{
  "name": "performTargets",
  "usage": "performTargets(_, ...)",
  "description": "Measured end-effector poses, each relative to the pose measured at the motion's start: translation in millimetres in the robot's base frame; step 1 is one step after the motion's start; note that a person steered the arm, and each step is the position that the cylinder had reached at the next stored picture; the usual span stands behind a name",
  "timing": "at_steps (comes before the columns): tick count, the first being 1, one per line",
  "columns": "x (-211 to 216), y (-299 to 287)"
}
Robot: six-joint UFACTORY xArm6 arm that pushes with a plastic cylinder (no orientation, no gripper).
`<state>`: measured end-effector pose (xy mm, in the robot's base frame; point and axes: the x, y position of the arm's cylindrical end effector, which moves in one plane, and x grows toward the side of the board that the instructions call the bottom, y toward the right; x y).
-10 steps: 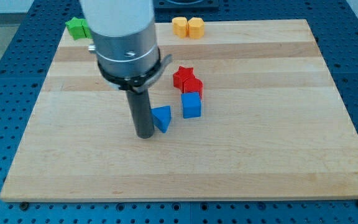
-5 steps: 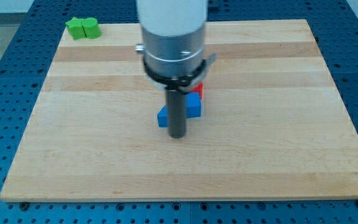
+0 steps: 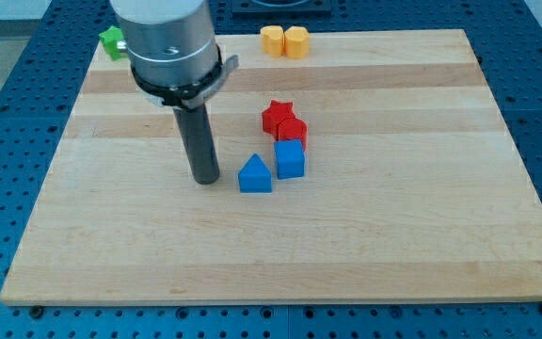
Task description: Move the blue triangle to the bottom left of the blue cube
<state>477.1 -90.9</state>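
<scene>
My tip [image 3: 205,179] sits on the board [image 3: 422,245], just to the view's left of the blue triangle [image 3: 255,175], w/ a small gap, not touching. No gripper on this rig, just the plain rod, so nothing to spread or pinch. Blue triangle lies just beside the blue cube [image 3: 290,159], at its lower left. Red circle [image 3: 293,133] touches the blue cube's top side; red star [image 3: 277,116] is right above that. Two yellow blocks [image 3: 284,41] at the top edge; green block [image 3: 112,41] at top left, partly hidden by the arm.
</scene>
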Motion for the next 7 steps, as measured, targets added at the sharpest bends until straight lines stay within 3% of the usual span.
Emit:
performTargets(4,38.0,51.6)
performTargets(7,19.7,47.3)
